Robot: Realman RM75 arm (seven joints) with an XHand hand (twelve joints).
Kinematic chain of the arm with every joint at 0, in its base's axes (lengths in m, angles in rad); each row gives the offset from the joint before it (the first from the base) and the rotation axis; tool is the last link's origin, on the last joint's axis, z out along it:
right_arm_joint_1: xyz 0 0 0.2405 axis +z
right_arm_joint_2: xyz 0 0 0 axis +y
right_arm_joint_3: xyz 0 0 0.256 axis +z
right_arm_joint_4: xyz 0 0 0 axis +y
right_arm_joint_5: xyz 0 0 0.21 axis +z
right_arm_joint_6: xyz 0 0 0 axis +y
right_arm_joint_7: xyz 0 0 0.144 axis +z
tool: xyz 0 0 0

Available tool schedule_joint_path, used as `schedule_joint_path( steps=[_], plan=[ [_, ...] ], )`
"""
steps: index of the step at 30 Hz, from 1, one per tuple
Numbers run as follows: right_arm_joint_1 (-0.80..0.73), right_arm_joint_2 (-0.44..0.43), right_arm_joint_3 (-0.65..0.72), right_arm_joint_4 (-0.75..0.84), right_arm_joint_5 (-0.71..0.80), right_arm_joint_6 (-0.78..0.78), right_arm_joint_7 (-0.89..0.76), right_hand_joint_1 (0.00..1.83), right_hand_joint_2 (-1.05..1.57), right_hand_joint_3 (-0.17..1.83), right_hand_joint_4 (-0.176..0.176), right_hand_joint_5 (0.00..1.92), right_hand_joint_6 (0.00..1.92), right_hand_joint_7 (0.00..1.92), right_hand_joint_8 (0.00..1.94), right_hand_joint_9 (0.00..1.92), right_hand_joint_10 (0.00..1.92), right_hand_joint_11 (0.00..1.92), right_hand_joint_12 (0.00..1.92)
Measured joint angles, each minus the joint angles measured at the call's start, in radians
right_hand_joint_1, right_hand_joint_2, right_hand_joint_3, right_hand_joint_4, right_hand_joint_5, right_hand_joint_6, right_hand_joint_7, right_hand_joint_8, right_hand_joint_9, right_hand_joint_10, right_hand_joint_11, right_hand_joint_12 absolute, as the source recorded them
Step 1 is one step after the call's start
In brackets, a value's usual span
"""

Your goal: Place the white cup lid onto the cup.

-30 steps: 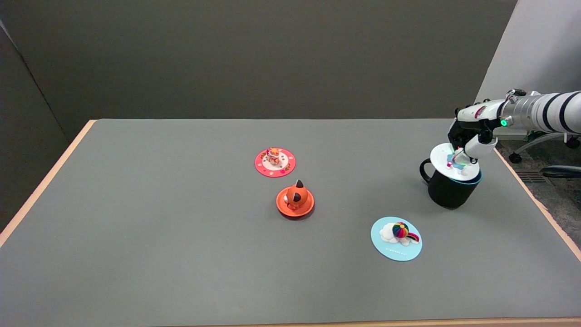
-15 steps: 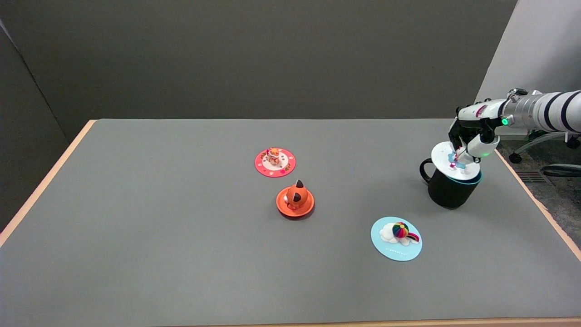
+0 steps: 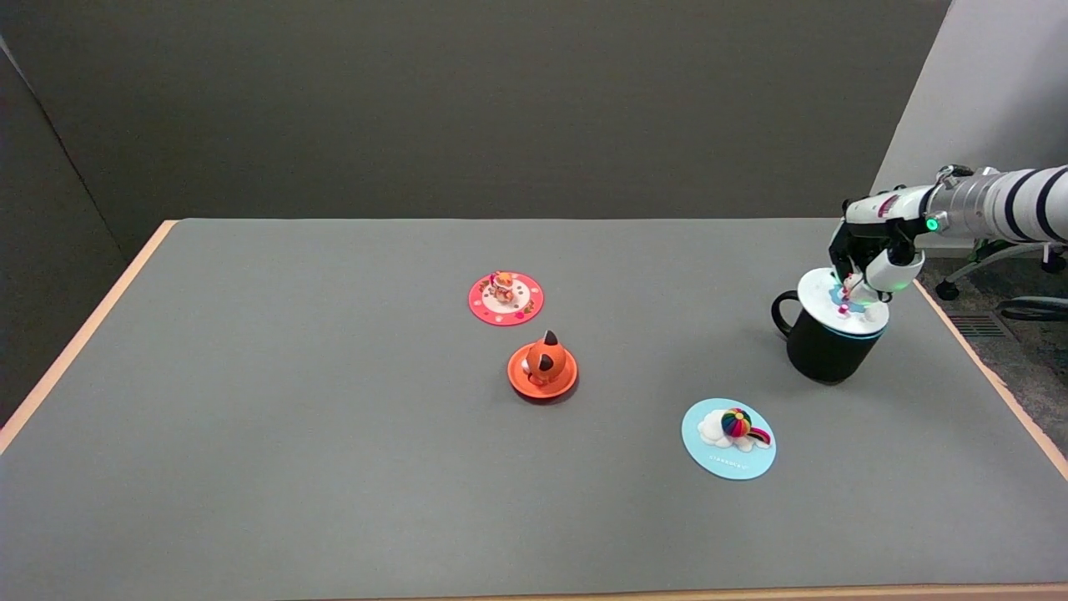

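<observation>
A black cup (image 3: 822,351) with a teal rim and a handle on its left stands near the table's right edge. The white cup lid (image 3: 838,303) lies nearly level on top of the cup and covers its mouth. A small coloured figure rises from the lid's middle. My right hand (image 3: 872,250) reaches in from the right, just above the lid. Its fingertips (image 3: 849,285) pinch that small figure.
Three other lids lie on the grey table: a pink one (image 3: 506,298) at the middle back, an orange one (image 3: 542,369) in front of it, and a light blue one (image 3: 728,438) nearer, left of the cup. The table's right edge (image 3: 984,367) runs close to the cup.
The white lid was tilted over the cup and now sits almost flat on its rim. My right hand has shifted slightly right with it.
</observation>
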Motion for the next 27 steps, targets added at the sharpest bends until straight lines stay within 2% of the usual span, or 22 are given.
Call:
schedule_joint_path(
  steps=[27],
  plan=[
    [0.0, 0.0, 0.012, -0.005, 0.006, -0.035, 0.0, 1.2, 1.08, 0.22, -0.035, 0.84, 1.11, 0.89, 1.32, 0.77, 1.04, 0.57, 0.9]
  ],
)
